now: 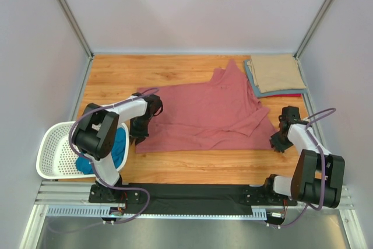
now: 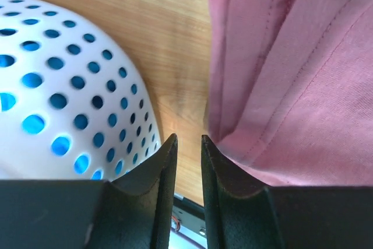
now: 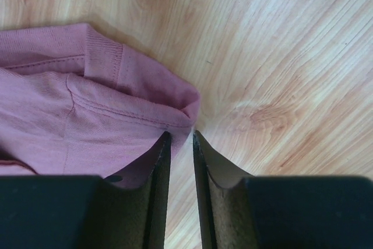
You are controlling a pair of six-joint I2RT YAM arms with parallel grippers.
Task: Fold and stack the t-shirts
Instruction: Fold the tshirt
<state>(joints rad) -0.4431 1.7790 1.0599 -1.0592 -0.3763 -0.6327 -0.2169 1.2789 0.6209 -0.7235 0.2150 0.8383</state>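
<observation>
- Dusty rose-red cloth fills the middle of the bench: the largest t-shirt lies spread out but rumpled, with one fold running toward the far right.
- The left tool sits low at the shirt's near-left edge, between the shirt and the white perforated basket. Its jaws stand a narrow slit apart, with bare wood showing between them (the hem lies just beside the right-hand finger, not in the gap).
- The right tool is at the shirt's near-right corner. Its jaws are also only slightly parted. The rolled corner of cloth lies right at the tips, and part of it shows in the gap.
- A teal blue t-shirt lies bunched in the basket at the bench's near-left edge.
- At the far right corner a folded tan t-shirt tops a stack, with a grey-blue one and a red one peeking out beneath.
</observation>
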